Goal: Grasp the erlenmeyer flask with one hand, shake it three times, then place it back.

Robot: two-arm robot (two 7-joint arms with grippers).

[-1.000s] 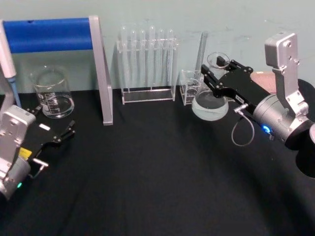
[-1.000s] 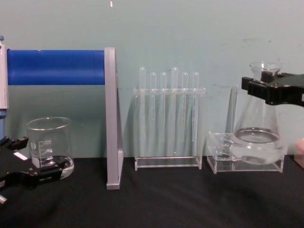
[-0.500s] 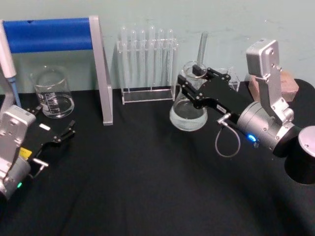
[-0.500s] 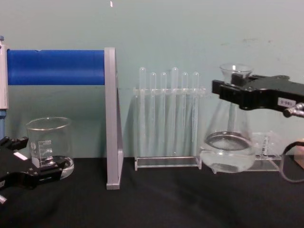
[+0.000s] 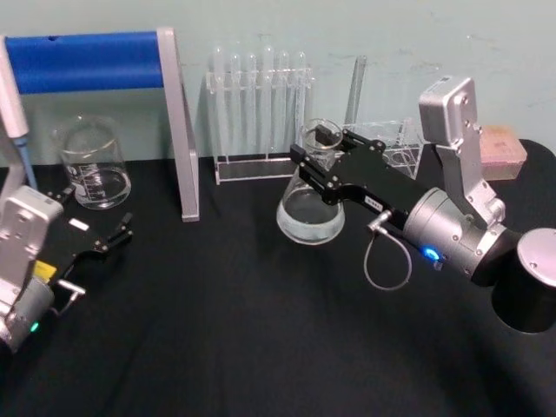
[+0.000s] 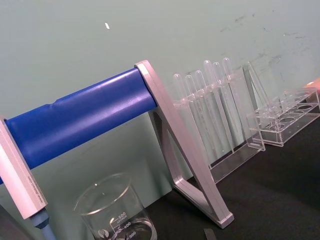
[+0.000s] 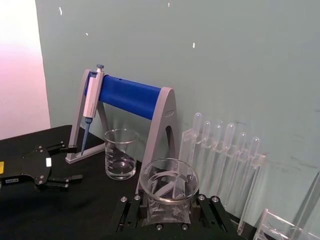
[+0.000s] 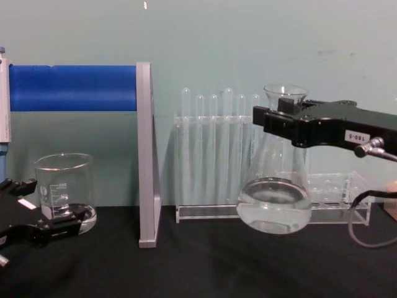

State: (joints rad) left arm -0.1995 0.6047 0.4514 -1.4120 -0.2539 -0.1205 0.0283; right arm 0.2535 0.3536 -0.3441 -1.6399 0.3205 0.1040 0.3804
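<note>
Counts: one flask [image 5: 308,208], one beaker [image 5: 91,165], one tube rack [image 5: 261,169] with six tubes, one low clear rack [image 5: 395,143] with a seventh tube [image 5: 357,87] leaning at it, one blue-barred stand [image 5: 87,61] carrying one pipette [image 5: 13,104], and two hands.

Contents: the flask holds clear liquid across its wide lower part. The beaker has a shallow layer of clear liquid. I see nothing in the tubes. The low rack's visible holes are bare.

Right hand [image 5: 314,156]: the arm reaches in from the right, with the forearm slanting toward the back left and a grey cable looped under the silver wrist. In the chest view the hand lies nearly level. Its jaws are clenched on the flask's neck just under the flared rim. The flask hangs in front of the tube rack's right end, mouth up, and looks clear of the bench [image 5: 261,330], though I can't be sure.

Left hand [image 5: 95,213]: it hovers at the left above the bench, fingers spread and holding nothing, near the beaker but apart from it.
</note>
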